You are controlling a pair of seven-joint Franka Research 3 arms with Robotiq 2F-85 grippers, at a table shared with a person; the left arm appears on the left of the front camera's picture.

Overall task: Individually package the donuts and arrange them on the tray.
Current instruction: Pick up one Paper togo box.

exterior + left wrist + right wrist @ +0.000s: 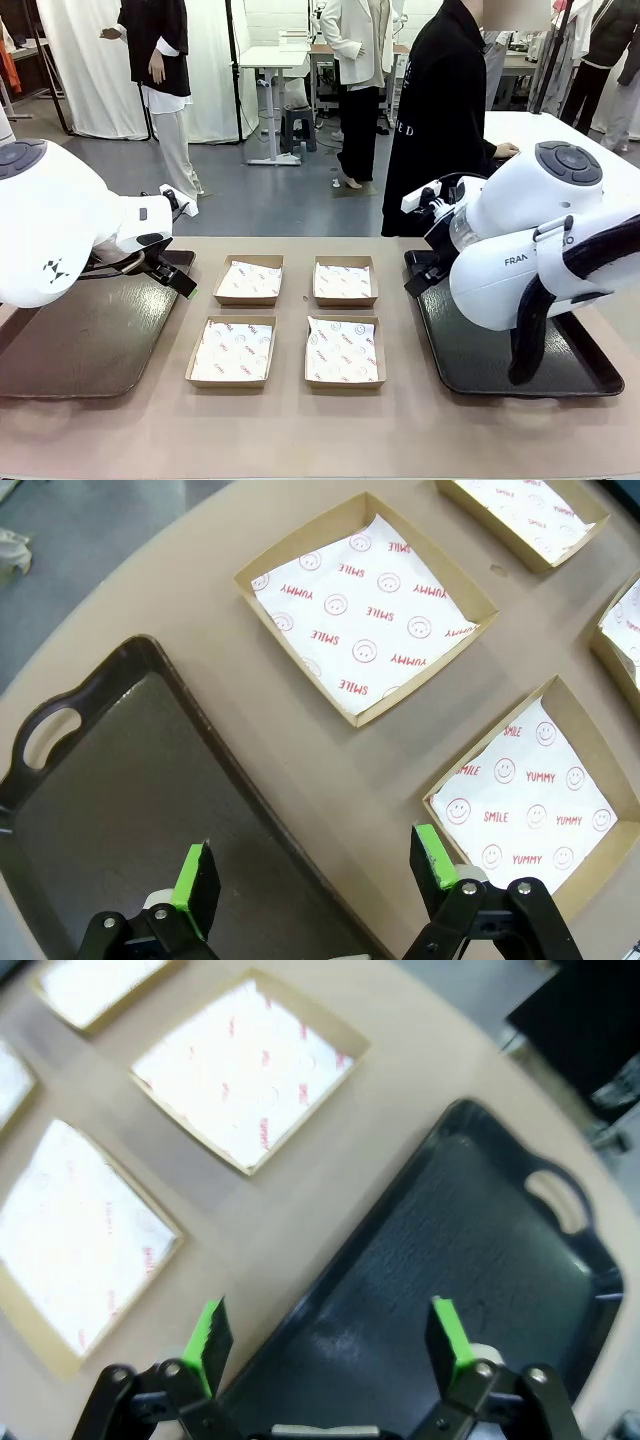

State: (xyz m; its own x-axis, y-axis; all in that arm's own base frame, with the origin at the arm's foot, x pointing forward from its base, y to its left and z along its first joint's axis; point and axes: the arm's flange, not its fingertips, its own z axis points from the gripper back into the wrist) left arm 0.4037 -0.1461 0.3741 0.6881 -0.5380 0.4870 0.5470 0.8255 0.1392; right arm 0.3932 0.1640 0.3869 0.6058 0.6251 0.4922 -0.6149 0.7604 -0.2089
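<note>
We see four shallow cardboard boxes (230,384), lined with red-printed white paper (340,350), set two by two between the dark, handled left tray (80,340) and right tray (470,365). Over each tray's edge, the left gripper (312,863) and right gripper (328,1328) hang with green-padded fingers (195,878) spread, grasping nothing.

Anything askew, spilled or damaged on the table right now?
Nothing stands out. The four paper-lined boxes sit in a tidy two-by-two grid between the left tray and the right tray, liners inside, nothing spilled.

Front camera faces across the bench (300,430) at the person (440,120); both wrist cameras look down closely, the blurred right one seemingly sharing the boxes (232,320).
</note>
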